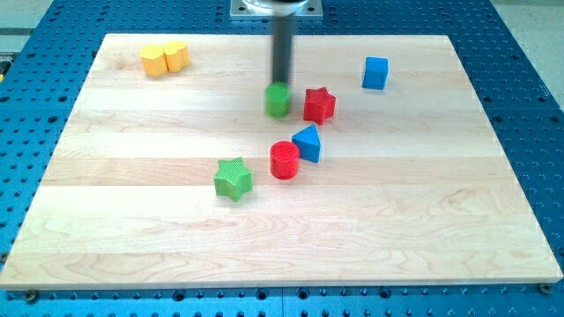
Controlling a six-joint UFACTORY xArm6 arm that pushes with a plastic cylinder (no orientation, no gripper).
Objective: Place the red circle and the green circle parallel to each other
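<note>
While my tip [280, 85] rests against the green circle [278, 100] from its 12 o'clock side, the red circle [285, 160] sits well apart at 6 o'clock on the tabletop [132, 220] — touching the blue triangle [308, 143]. My end effector is a bare rod, grasping nothing — likely it must shift the green circle sideways.

rod [281, 53]: straight, dark grey, slightly blurred | mount [276, 9]: pale grey metal plate at rod's top, bolt holes at corners | my tip [280, 84]: blunt, plain, same dark grey

No text, label or number can be read anywhere here
</note>
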